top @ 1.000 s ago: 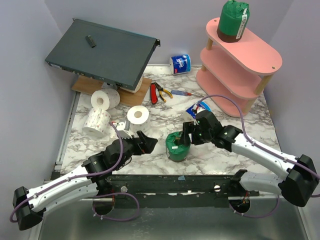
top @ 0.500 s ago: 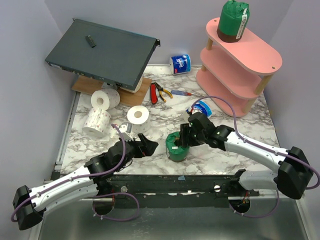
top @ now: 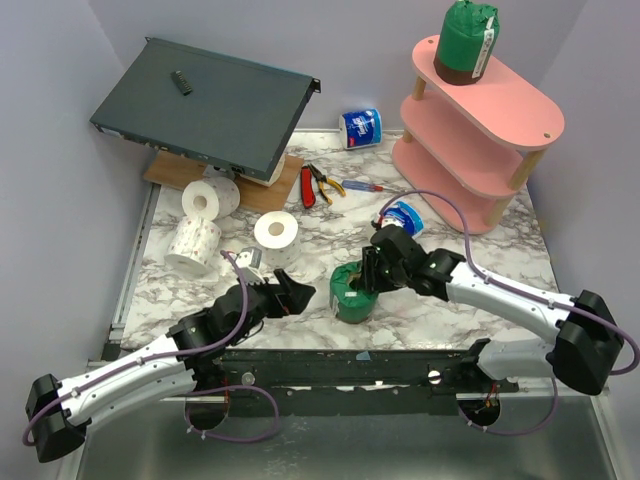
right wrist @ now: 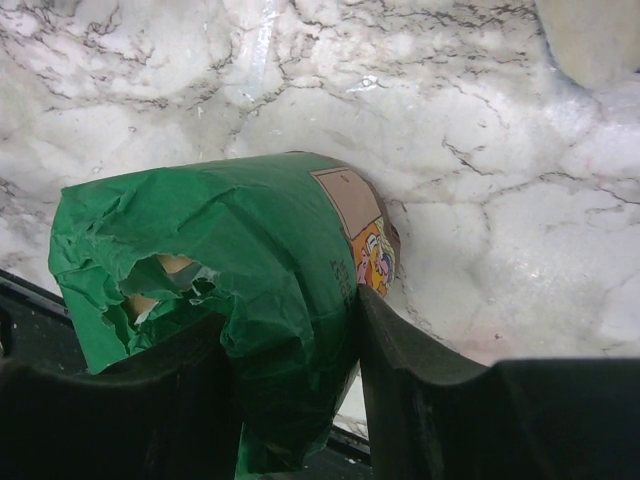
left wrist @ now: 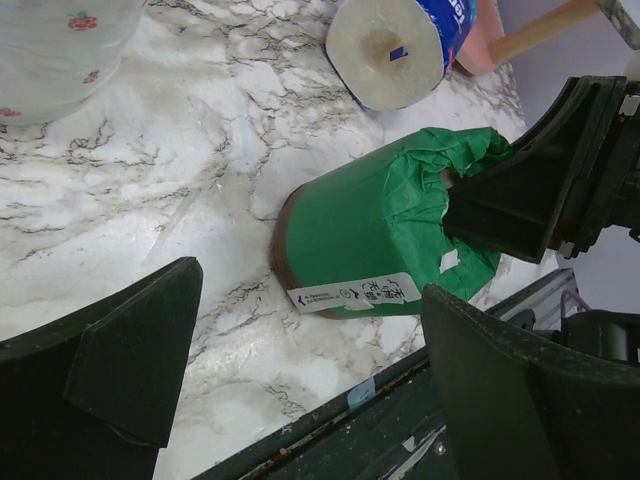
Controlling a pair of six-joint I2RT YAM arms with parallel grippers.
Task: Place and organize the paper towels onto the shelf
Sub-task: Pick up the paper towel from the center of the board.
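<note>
A green-wrapped paper towel roll (top: 352,292) stands near the table's front edge, its torn top showing in the right wrist view (right wrist: 270,260). My right gripper (top: 368,275) is closing on its upper part, both fingers pressing the wrap (right wrist: 285,330). My left gripper (top: 290,290) stands open just left of that roll (left wrist: 380,240), with nothing between its fingers (left wrist: 310,400). The pink shelf (top: 500,110) at the back right carries another green roll (top: 465,40) on its top tier. One blue-and-white roll (top: 405,215) lies by the shelf's foot, another (top: 361,127) at the back. Three white rolls (top: 276,230) (top: 211,198) (top: 193,243) sit at the left.
A dark grey metal box (top: 205,105) rests tilted on a wooden board (top: 280,190) at the back left. Red-handled pliers (top: 308,187) and a screwdriver (top: 360,186) lie mid-table. The black rail (top: 350,365) runs along the front edge.
My right gripper moved slightly left and is closing its fingers onto the green roll. The left arm shifted only a little and stayed open.
</note>
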